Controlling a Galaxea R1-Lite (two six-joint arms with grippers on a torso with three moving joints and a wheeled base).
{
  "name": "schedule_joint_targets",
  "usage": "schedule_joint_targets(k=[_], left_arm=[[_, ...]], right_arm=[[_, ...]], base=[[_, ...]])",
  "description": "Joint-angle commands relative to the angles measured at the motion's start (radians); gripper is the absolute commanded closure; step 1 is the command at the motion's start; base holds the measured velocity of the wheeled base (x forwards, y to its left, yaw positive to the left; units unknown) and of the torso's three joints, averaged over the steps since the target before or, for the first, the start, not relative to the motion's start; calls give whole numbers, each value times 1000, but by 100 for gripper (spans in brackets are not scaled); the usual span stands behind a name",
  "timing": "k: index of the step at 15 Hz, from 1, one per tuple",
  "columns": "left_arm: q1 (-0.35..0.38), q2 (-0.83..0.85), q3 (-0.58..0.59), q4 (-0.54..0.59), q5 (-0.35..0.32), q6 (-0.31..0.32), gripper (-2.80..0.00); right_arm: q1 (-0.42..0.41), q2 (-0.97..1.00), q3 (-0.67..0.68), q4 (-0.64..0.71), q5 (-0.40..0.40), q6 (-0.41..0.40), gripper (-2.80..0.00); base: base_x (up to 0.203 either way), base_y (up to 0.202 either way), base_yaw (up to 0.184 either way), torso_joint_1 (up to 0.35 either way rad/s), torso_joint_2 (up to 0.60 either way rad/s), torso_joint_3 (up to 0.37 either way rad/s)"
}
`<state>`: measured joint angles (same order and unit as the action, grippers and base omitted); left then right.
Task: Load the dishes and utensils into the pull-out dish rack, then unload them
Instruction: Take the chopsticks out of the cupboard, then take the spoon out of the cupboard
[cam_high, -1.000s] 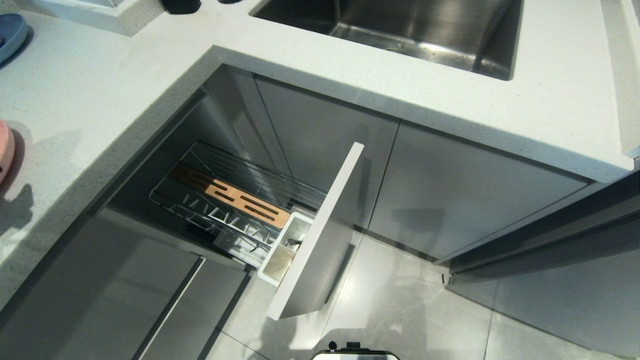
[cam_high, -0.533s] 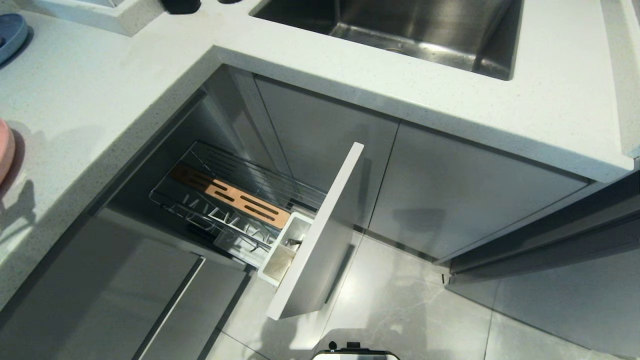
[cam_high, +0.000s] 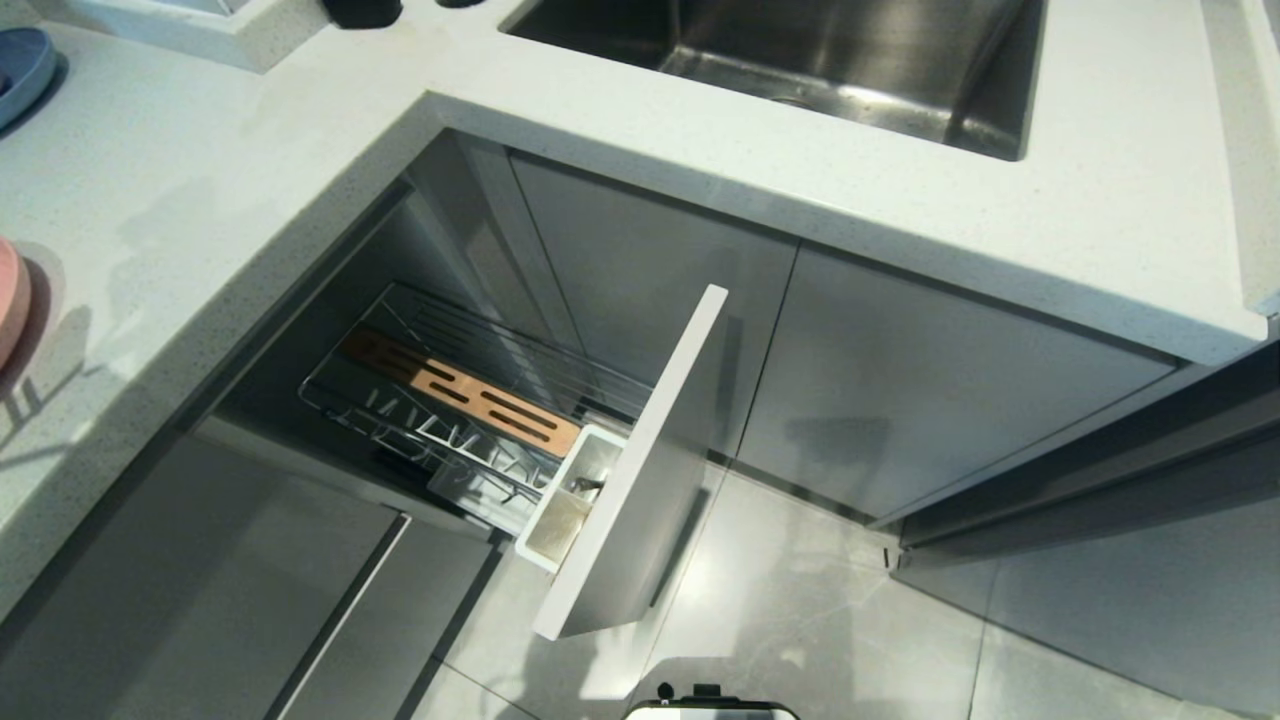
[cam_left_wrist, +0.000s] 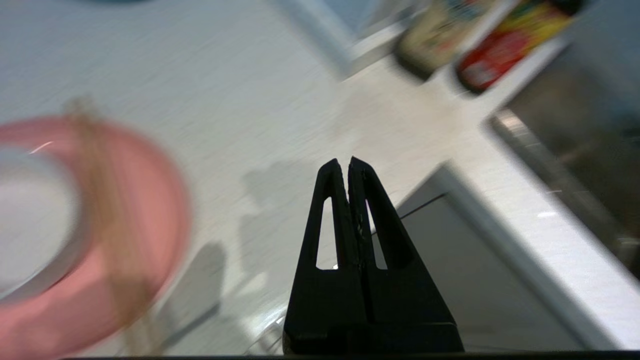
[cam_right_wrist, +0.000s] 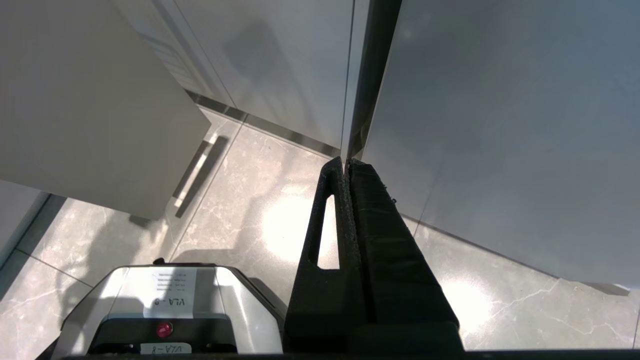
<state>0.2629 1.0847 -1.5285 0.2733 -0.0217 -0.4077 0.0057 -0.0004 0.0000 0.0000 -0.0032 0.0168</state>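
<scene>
The pull-out dish rack (cam_high: 400, 400) stands drawn out of the corner cabinet, with its tan wooden strip (cam_high: 470, 395), white utensil cup (cam_high: 575, 490) and pale front panel (cam_high: 650, 470). No dish sits on its wires. On the counter lies the pink plate (cam_left_wrist: 165, 200), and its rim shows at the head view's left edge (cam_high: 8, 300). The cream-white bowl (cam_left_wrist: 35, 220) rests on it, and the chopsticks (cam_left_wrist: 107, 210) lie across it. My left gripper (cam_left_wrist: 345, 162) hovers shut and empty over the counter's edge, beside the plate. My right gripper (cam_right_wrist: 346, 161) hangs shut above the floor.
A steel sink (cam_high: 850, 60) is sunk into the counter at the back. A blue plate (cam_high: 25, 65) sits at the far left corner. Coloured packages (cam_left_wrist: 500, 50) stand on a ledge near the sink. My base (cam_right_wrist: 165, 310) is on the tiled floor before closed cabinet doors.
The shadow on the counter at the left edge has shifted and grown thinner. The rack, the plate's rim and the camera have kept still.
</scene>
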Motion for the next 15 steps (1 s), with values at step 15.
schedule_joint_targets(k=[15], left_arm=[[-845, 330, 1, 94, 285, -256, 0]], right_arm=[[0, 0, 2, 0, 0, 0, 0]], base=[[0, 0, 0, 0, 0, 0]])
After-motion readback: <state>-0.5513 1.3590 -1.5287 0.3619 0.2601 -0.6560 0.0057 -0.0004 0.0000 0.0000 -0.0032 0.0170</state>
